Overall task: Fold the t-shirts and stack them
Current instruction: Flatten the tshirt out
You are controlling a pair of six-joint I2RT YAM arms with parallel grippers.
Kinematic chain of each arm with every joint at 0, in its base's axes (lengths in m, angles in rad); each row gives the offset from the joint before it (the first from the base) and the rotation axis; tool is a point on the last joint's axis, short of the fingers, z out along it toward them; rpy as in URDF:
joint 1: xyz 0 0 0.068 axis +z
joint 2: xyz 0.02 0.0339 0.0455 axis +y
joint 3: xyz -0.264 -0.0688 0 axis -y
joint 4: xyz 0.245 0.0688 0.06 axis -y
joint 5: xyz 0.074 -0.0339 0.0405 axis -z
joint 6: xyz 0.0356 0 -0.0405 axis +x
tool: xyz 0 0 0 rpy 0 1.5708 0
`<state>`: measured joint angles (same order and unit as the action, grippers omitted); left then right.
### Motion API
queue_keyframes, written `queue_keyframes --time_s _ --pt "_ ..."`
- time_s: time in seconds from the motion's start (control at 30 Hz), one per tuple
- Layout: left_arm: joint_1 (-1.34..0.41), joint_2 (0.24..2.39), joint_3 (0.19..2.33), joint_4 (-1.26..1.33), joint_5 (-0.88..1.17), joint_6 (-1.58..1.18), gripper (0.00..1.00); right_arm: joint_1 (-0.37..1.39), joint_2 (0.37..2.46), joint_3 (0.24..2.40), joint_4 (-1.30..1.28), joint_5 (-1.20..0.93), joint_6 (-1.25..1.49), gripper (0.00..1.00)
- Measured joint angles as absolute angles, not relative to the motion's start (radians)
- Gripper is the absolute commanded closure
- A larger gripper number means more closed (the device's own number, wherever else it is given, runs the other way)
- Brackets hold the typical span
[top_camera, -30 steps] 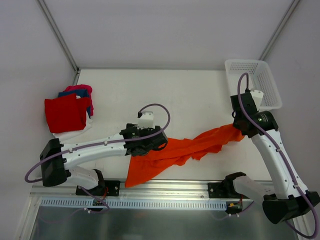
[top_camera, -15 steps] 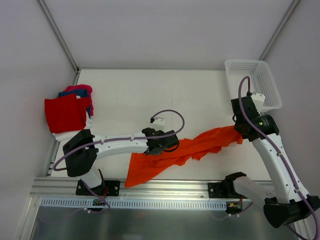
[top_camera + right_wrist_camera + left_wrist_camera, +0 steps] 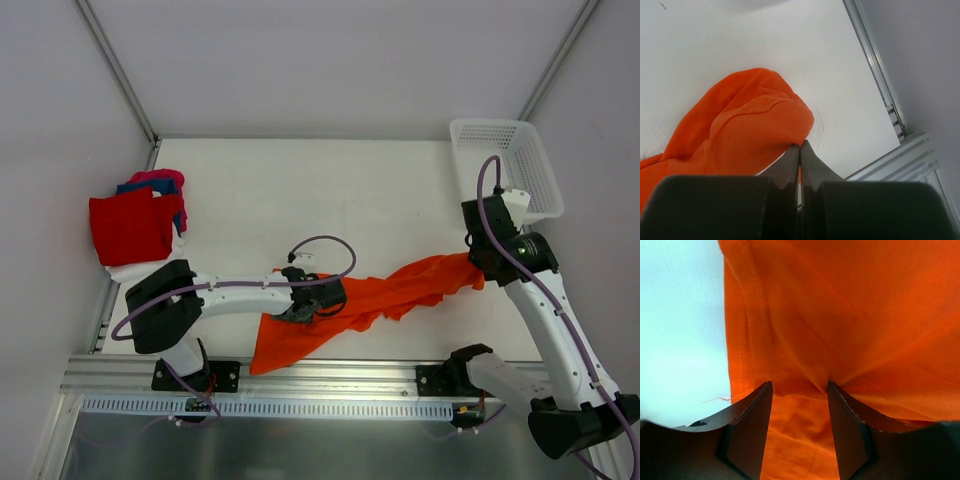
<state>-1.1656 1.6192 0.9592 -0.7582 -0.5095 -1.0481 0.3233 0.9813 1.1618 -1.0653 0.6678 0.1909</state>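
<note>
Orange t-shirt (image 3: 385,292) lies stretched as a rumpled band between the two sets of fingers. Its broad lower part spreads on the table (image 3: 330,190) just nearward of the left gripper (image 3: 800,390). The left fingers (image 3: 747,430) stand partly apart, closing on a gathered fold of the cloth, with creases running into the gap. The right gripper (image 3: 800,149) has its fingers pressed together, pinching the shirt's other end. Well left of the left fingers sits a pile of t-shirts (image 3: 132,228), red on top. Beyond the right fingers stands a white mesh basket (image 3: 525,165).

Bright, even overhead light, soft shadows (wrist close-ups blurry)
</note>
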Motion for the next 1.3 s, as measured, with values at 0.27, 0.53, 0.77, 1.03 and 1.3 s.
queue_keyframes --time_s 0.27,0.53,0.77,1.03,1.3 --pt "-1.166 1.62 0.921 -0.657 -0.461 -1.036 0.55 0.334 0.958 1.161 -1.078 0.668 0.2 0.99" --pt "-1.166 1.631 0.918 -0.595 -0.44 -1.028 1.0 0.335 0.942 1.161 -1.09 0.669 0.207 1.0" --pt "-1.166 1.616 0.906 -0.586 -0.447 -1.032 1.0 0.338 0.943 1.15 -1.093 0.671 0.208 1.0" --pt "-1.166 1.599 1.006 -0.714 -0.521 -1.009 1.0 0.339 0.966 1.148 -1.092 0.675 0.208 1.0" --pt "-1.151 1.407 1.225 -0.89 -0.665 -0.954 1.0 0.342 0.984 1.133 -1.089 0.677 0.207 0.99"
